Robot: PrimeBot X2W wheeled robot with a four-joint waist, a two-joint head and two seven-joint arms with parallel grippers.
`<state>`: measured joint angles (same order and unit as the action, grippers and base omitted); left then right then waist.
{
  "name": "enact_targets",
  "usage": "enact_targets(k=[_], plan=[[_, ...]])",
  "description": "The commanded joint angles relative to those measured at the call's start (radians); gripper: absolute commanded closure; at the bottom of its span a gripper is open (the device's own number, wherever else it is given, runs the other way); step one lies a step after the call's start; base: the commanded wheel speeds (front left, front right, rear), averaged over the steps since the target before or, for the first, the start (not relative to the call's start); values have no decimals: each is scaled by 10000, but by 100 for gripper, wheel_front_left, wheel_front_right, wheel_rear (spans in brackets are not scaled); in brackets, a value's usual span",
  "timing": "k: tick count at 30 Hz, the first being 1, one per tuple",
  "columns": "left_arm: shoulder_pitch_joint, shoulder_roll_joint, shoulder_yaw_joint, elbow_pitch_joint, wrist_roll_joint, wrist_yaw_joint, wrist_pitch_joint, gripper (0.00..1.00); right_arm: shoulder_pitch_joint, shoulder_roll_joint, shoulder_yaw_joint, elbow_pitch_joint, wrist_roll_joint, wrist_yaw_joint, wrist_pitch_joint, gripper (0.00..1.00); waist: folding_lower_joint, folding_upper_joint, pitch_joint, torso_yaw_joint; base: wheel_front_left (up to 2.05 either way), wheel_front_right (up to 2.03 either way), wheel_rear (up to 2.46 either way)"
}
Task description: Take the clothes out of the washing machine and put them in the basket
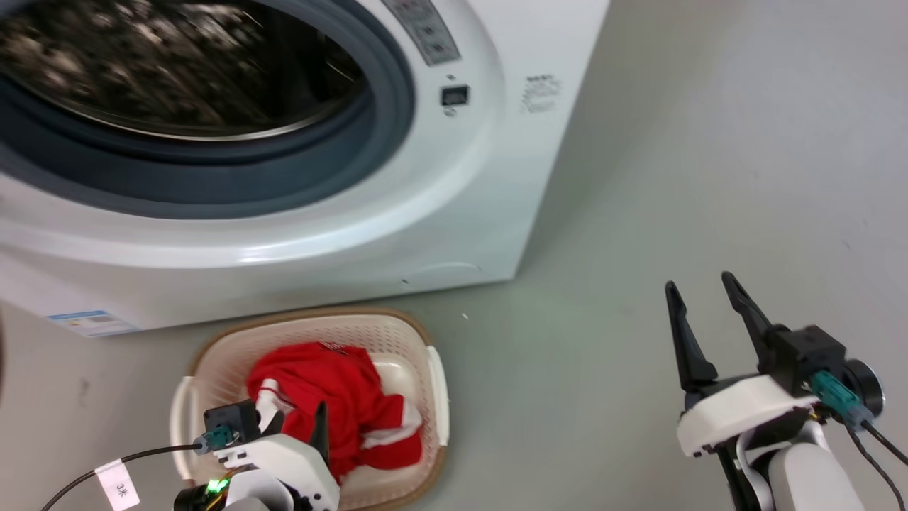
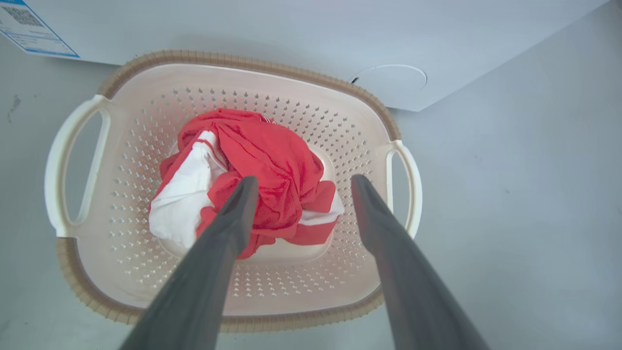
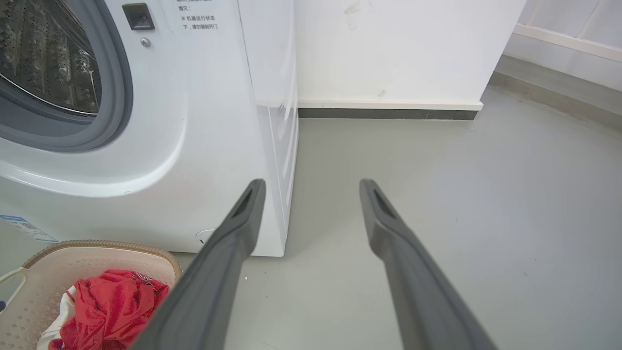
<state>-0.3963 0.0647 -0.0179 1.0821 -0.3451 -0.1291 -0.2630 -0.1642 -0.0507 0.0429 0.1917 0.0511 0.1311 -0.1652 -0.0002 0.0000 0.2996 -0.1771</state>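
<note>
The basket sits on the grey floor just in front of the washing machine, and the clothes lie inside it, bunched in a loose heap over the middle of its base. The fabric is soft and creased, bright red with broad white bands (one white panel folds out toward the basket's left handle). The basket is cream plastic, oval, its sloping walls dotted with rows of small holes. It has a brown ribbed rim and a looped pale handle at each end.

The left claw hangs above the basket with its two long dark fingers spread wide and nothing held between them. One fingertip overlaps the red cloth in the left wrist view, and whether it touches cannot be told.

The right claw is well off to the side over bare floor, likewise spread apart and gripping nothing.

Behind the basket, the machine's smooth white front curves around a thick grey rubber ring and a perforated steel drum. A blue and white sticker is stuck low on its front.
</note>
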Motion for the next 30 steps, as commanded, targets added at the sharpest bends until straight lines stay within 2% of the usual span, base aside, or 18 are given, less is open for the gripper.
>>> enact_targets(k=[1,2,5,16,21,30], plan=[[268,-39,35,-404,79,-17,-23,0,237,12,-91,-161,-98,-7,84,0,2,0,-826,765,0,0,0],[482,-72,60,-1418,311,-12,-24,0,542,10,-324,-376,-143,-8,261,0,2,0,-1153,1102,0,0,0],[697,-123,51,-2519,604,60,-24,0,781,10,-476,-558,-213,-7,414,0,2,0,-1433,1398,0,0,0],[1542,-151,-347,-6044,1589,438,-25,0,1463,10,-733,-1023,-348,-7,771,0,2,0,-2255,1900,0,0,0],[2025,-147,-391,-7316,2071,602,-25,0,1805,10,-804,-1173,-379,-8,875,0,2,0,-2594,2050,0,0,0],[3017,167,-378,-8464,2626,623,-25,0,2250,10,-705,-1571,-323,-7,947,0,2,0,-3080,2008,0,0,0]])
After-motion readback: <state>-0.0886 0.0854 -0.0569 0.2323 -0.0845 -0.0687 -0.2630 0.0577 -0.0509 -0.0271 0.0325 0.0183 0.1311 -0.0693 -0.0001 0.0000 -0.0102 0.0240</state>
